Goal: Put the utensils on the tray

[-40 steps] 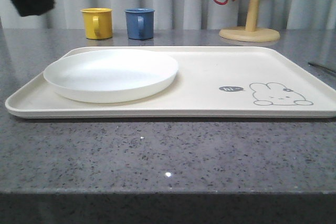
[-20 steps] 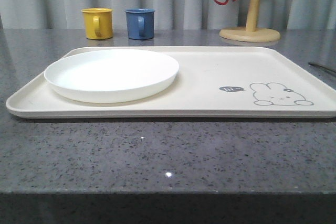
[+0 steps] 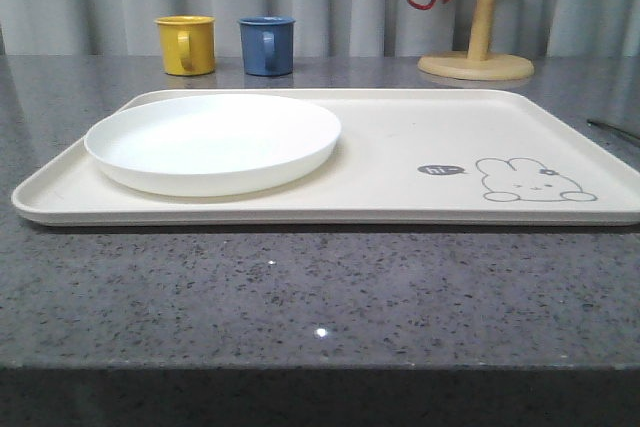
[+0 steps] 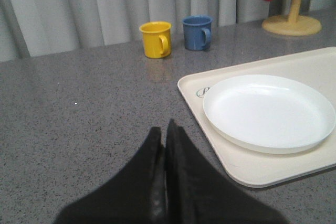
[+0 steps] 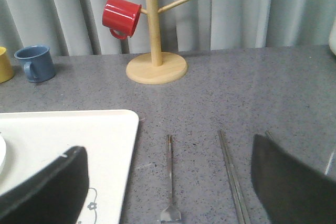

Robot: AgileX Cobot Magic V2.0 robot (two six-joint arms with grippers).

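The tray (image 3: 400, 157) runs off the front view's right edge. In the right wrist view the fork (image 5: 169, 182) loses its tines at the frame edge, the chopsticks (image 5: 232, 182) are cut off likewise, and another piece beside the right claw's finger (image 5: 294, 182) is mostly hidden.

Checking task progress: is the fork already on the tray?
No, the fork lies on the grey countertop beside the tray.

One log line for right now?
plate: on tray | fork, chopsticks: on counter beside tray | left fingers: shut, empty | right fingers: open
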